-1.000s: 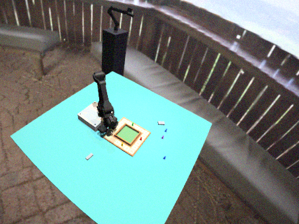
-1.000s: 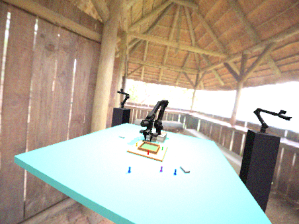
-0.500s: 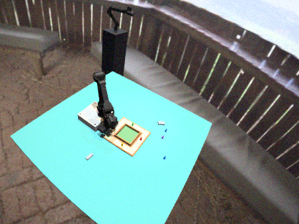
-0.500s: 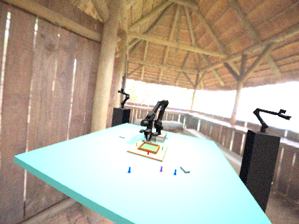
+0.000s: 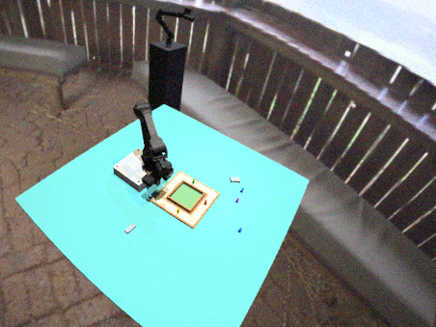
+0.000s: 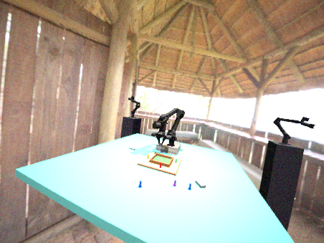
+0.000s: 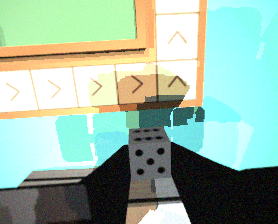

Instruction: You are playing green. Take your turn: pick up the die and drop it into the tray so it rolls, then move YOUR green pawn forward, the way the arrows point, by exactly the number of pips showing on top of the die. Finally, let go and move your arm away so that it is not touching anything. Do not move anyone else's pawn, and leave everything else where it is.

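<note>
The desk point(image 5: 96, 248) carries the board point(image 5: 185, 199), whose middle is the green tray point(image 5: 186, 196). The arm point(image 5: 150, 144) stands just off the board's corner. Its fingers are nearly shut on the die point(image 7: 149, 156), which hangs just outside that corner, above the desk. The green pawn point(image 5: 193, 181) stands on the board's far edge. The likely risk: released short of the tray, the die would land on the arrow track or the desk and never roll.
</note>
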Robot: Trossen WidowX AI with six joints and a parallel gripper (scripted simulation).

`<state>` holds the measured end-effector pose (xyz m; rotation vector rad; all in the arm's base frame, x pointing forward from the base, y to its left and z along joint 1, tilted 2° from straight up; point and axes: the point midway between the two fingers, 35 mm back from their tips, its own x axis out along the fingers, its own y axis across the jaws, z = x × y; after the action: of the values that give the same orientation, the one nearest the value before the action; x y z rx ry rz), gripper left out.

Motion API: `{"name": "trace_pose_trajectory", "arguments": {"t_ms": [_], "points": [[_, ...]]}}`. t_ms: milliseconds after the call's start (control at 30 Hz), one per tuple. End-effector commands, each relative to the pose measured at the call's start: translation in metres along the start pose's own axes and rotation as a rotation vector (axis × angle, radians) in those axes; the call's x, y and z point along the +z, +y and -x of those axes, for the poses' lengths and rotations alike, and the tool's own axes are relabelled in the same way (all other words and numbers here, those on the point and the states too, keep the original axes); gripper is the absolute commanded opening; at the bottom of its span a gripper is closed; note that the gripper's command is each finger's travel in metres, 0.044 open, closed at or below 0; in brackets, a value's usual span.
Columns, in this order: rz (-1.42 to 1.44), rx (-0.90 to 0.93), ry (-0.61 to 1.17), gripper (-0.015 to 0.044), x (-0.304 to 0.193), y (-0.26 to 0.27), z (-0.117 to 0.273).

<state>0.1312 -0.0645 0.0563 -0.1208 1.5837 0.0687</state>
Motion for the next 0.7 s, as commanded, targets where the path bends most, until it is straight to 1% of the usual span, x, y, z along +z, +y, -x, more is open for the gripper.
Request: {"name": "trace_pose_trajectory", "arguments": {"t_ms": [0, 133, 267, 667], "points": [[-0.003, 0.0, -0.004, 0.0, -0.003, 0.002, 0.022], [-0.003, 0.001, -0.004, 0.0, -0.009, 0.005, 0.04], [-0.003, 0.001, -0.004, 0.0, -0.006, 0.005, 0.041], [-0.014, 0.002, -0.009, 0.0, 0.046, 0.01, 0.038]]}}
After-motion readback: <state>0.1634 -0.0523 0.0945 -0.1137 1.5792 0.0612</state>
